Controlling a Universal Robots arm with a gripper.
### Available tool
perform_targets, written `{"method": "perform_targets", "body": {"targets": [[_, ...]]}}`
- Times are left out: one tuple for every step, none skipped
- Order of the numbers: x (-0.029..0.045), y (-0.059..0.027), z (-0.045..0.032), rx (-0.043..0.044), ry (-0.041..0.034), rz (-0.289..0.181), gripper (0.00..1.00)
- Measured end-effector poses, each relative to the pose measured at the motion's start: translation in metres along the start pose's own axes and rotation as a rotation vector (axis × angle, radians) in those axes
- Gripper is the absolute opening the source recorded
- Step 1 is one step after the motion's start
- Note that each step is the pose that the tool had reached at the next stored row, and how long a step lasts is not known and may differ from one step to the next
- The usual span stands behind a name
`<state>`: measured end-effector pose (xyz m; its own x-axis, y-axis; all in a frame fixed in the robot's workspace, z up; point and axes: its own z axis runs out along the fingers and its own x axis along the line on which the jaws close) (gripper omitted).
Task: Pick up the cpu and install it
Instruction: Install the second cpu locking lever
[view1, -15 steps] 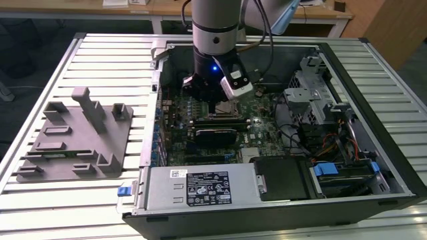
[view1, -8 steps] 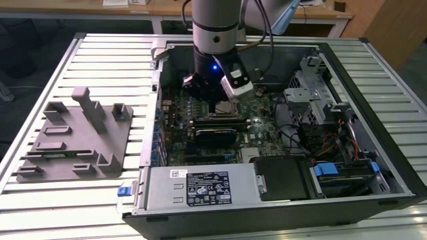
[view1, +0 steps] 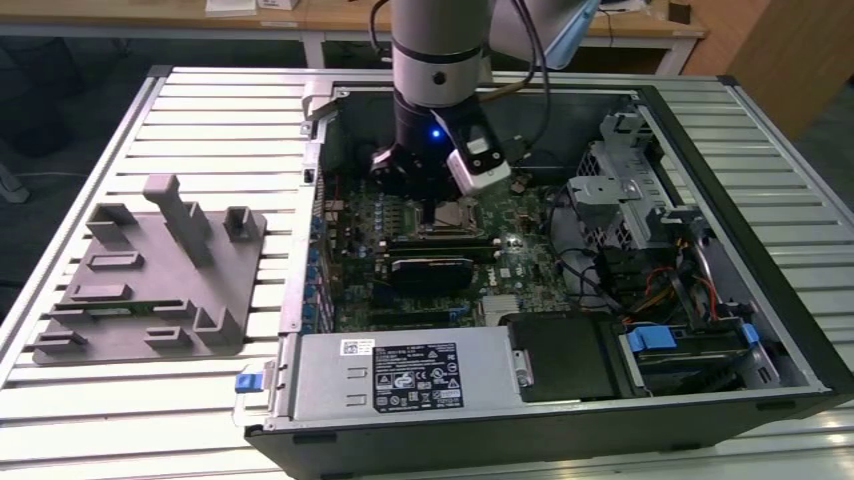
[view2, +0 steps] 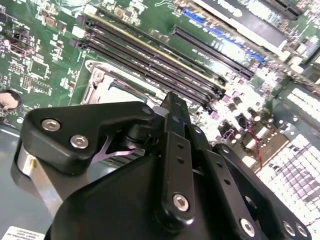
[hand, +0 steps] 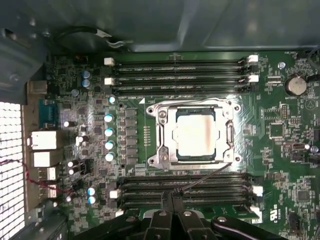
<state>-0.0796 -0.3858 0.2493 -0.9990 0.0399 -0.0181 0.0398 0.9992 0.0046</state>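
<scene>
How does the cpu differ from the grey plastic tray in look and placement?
The cpu is a small, flat, shiny silver square; the grey plastic tray is large, matte and has upright posts. The cpu sits in the socket on the motherboard inside the case; the tray lies outside on the slatted table. The tool touches neither.

Slatted metal bench (view1: 200, 120) in front, wooden desks (view1: 641, 25) behind, dark floor (view1: 54, 90) beside.
</scene>
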Motion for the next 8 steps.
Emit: {"method": "perform_targets", "body": {"targets": [[-0.001,0.0008,0.0006,0.0,0.0,0.0,0.11],[-0.002,0.0014,0.0013,0.0,0.0001,0.0,0.11],[-0.0027,0.0017,0.0022,-0.0003,-0.0001,0.0,0.11],[-0.0031,0.0019,0.0032,-0.0003,0.0,0.0,0.11],[-0.0034,0.0019,0.0044,0.0,0.0002,0.0,0.11],[-0.0036,0.002,0.0058,0.0,0.0002,-0.001,0.11],[-0.0036,0.002,0.0072,0.0,0.0002,-0.001,0.11],[-0.0037,0.002,0.0086,-0.0001,0.0002,-0.002,0.11]]}}
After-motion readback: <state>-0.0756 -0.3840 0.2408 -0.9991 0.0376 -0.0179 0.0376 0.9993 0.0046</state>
